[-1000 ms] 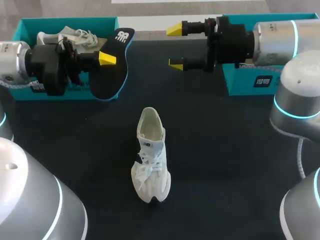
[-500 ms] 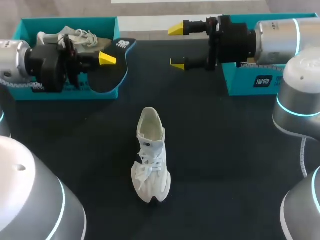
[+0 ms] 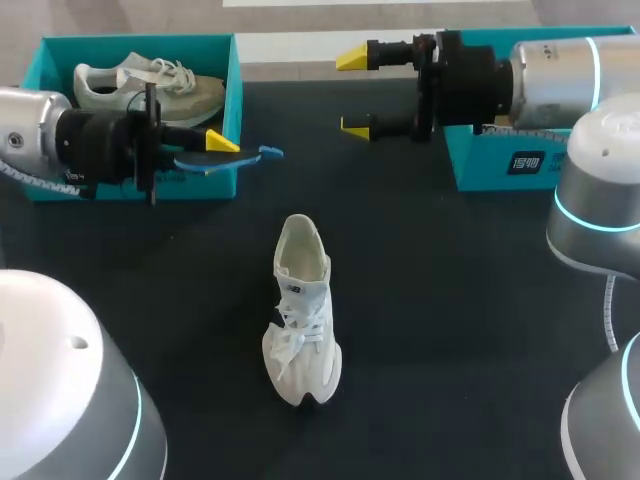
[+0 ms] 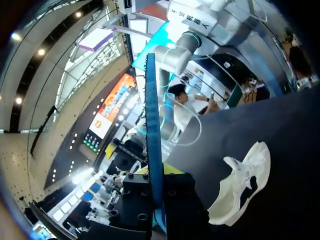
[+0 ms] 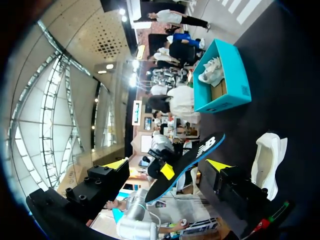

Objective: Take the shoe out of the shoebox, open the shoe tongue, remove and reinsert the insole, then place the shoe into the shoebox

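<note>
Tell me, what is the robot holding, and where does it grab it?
The left pincer pinches the flat black blue-edged insole near its middle; the right pincer holds nothing.

The work surface was a black table [image 3: 450, 330]. At its far right edge stood a teal box [image 3: 480, 165] with a dark label on its near wall; its interior was largely hidden. A second shoe [image 3: 150, 85], pale grey with white laces, lay inside the open teal shoebox [image 3: 140, 42] at the far left corner.
</note>
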`<state>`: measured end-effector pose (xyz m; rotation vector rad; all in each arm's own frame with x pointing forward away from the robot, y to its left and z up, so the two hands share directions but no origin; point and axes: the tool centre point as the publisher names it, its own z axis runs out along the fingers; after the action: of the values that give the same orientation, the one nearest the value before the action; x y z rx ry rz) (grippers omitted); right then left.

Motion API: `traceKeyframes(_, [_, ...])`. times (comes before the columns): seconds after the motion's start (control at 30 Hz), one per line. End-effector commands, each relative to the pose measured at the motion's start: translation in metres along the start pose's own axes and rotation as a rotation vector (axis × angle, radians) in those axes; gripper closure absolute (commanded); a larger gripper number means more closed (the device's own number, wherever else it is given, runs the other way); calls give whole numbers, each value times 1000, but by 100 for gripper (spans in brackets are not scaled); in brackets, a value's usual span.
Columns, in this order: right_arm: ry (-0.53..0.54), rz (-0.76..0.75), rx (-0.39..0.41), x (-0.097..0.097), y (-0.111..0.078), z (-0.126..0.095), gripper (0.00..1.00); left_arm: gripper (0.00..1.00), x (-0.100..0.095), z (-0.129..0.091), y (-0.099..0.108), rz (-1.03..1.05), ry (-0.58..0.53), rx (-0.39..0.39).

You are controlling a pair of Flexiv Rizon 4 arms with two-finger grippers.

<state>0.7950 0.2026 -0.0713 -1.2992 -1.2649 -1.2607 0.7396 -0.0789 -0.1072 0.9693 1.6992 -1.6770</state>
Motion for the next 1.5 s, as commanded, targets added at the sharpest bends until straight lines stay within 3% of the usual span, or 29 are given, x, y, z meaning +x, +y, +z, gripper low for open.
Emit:
traceKeyframes(0.03, [-2, 0, -4, 0, -1, 2, 0, 100, -2, 0, 0, -775, -4, 198])
traceKeyframes(0.37, [-2, 0, -4, 0, -1, 2, 0, 100, -2, 0, 0, -775, -4, 198])
traceKeyframes(0.47, [-2, 0, -4, 0, -1, 2, 0, 100, -1, 2, 2, -1013, 83, 142])
traceKeyframes(0.6, [-2, 0, -4, 0, -1, 2, 0, 100, -3, 1, 2, -1140, 171, 43])
traceKeyframes(0.67, [-2, 0, -4, 0, -1, 2, 0, 100, -3, 1, 4, -1241, 225, 33])
traceKeyframes(0.73, [-2, 0, -4, 0, -1, 2, 0, 100, -2, 1, 6, -1333, 238, 36])
traceKeyframes(1.0, [-2, 0, -4, 0, -1, 2, 0, 100, 5, -1, 3, -1658, 271, -99])
traceKeyframes(1.5, [-2, 0, -4, 0, -1, 2, 0, 100, 5, -1, 3, -1658, 271, -99])
